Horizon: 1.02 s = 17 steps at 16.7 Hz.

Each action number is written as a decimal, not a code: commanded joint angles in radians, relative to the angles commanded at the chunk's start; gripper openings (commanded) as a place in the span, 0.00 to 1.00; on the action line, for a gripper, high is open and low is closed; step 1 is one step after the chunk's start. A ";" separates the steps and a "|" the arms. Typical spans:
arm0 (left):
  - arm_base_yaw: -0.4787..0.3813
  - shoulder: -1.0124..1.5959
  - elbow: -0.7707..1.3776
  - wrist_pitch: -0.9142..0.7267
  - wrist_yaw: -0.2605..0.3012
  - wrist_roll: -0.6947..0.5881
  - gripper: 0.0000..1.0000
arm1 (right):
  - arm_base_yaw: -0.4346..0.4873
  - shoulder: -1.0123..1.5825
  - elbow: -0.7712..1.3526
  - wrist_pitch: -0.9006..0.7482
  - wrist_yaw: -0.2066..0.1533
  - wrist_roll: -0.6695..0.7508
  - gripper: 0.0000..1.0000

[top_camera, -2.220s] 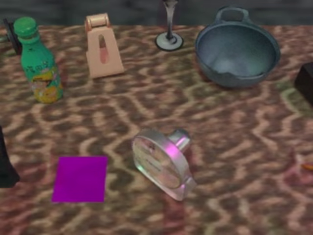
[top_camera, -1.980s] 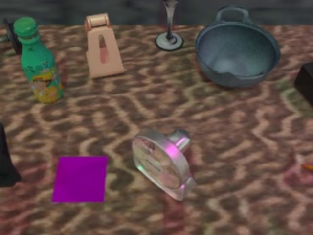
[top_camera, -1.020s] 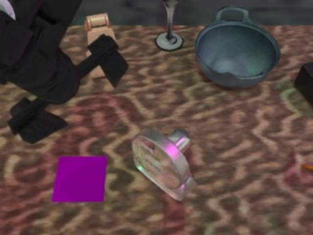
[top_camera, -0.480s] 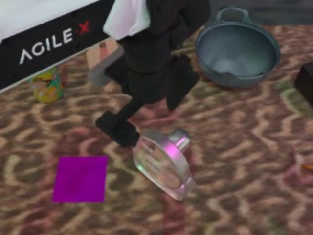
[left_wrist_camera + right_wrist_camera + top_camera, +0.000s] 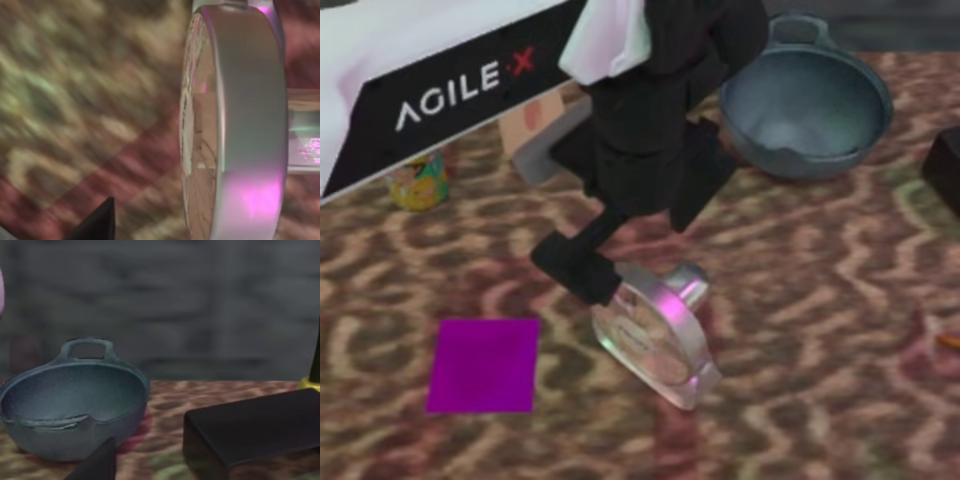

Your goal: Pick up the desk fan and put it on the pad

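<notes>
Left arm point(image 5: 450, 85), white and black, lettered "AGILE X"; its gripper point(image 5: 635, 250) fingers apart above silvery disc-shaped desk fan point(image 5: 655, 335) on mottled brown surface point(image 5: 820, 300), right of flat magenta pad point(image 5: 483, 365). Right gripper: cannot tell.

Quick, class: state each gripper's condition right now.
Left gripper: open, above the desk fan, not gripping.
Right gripper: parked at the table's right side, cannot be told.

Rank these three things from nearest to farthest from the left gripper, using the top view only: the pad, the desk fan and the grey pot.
1. The desk fan, directly at the left gripper, mid-table.
2. The pad, flat toward the table's left front.
3. The grey pot, at the far right, partly behind the arm.
</notes>
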<state>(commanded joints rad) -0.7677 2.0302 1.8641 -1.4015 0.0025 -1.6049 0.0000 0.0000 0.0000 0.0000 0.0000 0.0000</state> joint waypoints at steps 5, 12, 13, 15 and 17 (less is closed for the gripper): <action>-0.001 0.003 -0.125 0.127 0.000 0.001 1.00 | 0.000 0.000 0.000 0.000 0.000 0.000 1.00; -0.003 0.007 -0.185 0.190 0.000 0.000 0.92 | 0.000 0.000 0.000 0.000 0.000 0.000 1.00; -0.003 0.007 -0.185 0.190 0.000 0.000 0.85 | 0.000 0.000 0.000 0.000 0.000 0.000 1.00; -0.003 0.007 -0.185 0.190 0.000 0.000 0.70 | 0.000 0.000 0.000 0.000 0.000 0.000 1.00; -0.003 0.007 -0.185 0.190 0.000 0.000 0.55 | 0.000 0.000 0.000 0.000 0.000 0.000 1.00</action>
<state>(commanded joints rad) -0.7704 2.0371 1.6791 -1.2119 0.0026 -1.6050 0.0000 0.0000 0.0000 0.0000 0.0000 0.0000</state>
